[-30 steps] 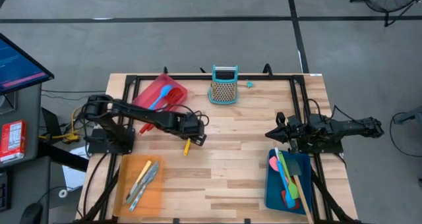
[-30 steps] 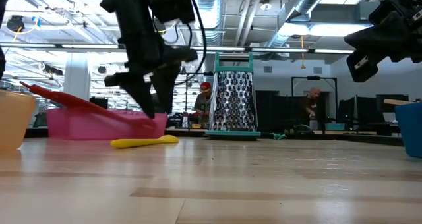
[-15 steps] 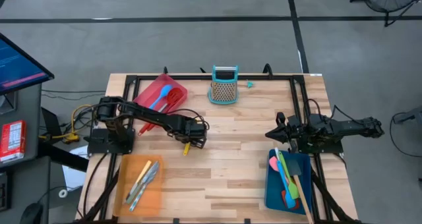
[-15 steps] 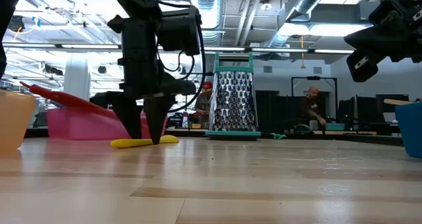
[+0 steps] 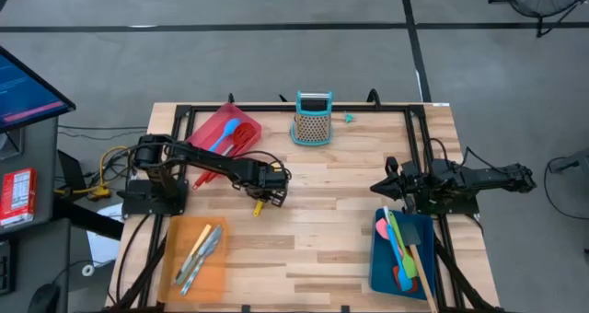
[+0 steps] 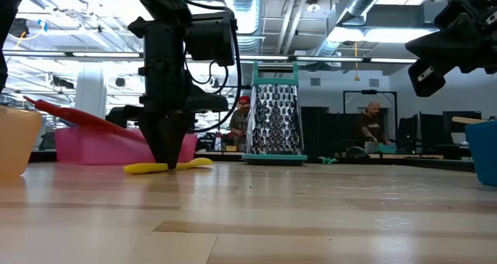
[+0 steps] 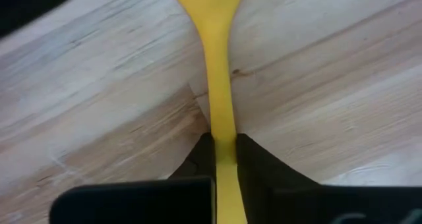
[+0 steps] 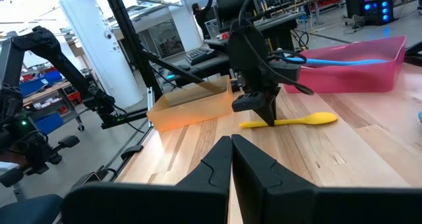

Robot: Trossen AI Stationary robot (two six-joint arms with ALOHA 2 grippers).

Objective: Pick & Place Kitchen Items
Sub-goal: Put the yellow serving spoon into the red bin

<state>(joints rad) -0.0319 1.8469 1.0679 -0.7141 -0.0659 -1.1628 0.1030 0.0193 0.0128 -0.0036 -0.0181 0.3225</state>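
A yellow spoon lies flat on the wooden table near its middle. It also shows in the low view and the right wrist view. My left gripper stands over it, pointing down, shut on its handle. My right gripper is shut and empty, held above the table near the right edge, level with the blue tray's far end. Its shut fingers show in the right wrist view. My left gripper pinches the yellow spoon's handle between its two fingers, around the handle's middle. The fingers come from above, pointing down, one on each long side of the handle. The spoon lies flat on the table.
A red tray with a blue and a red spoon stands at the far left. An orange tray with cutlery is near left. A blue tray with spatulas is near right. A teal-framed grater stands at the far middle. People show beyond the table.
My left gripper has come down onto the yellow spoon, its open fingers passing on either side of the handle, and has then shut on it. The spoon stays on the table.
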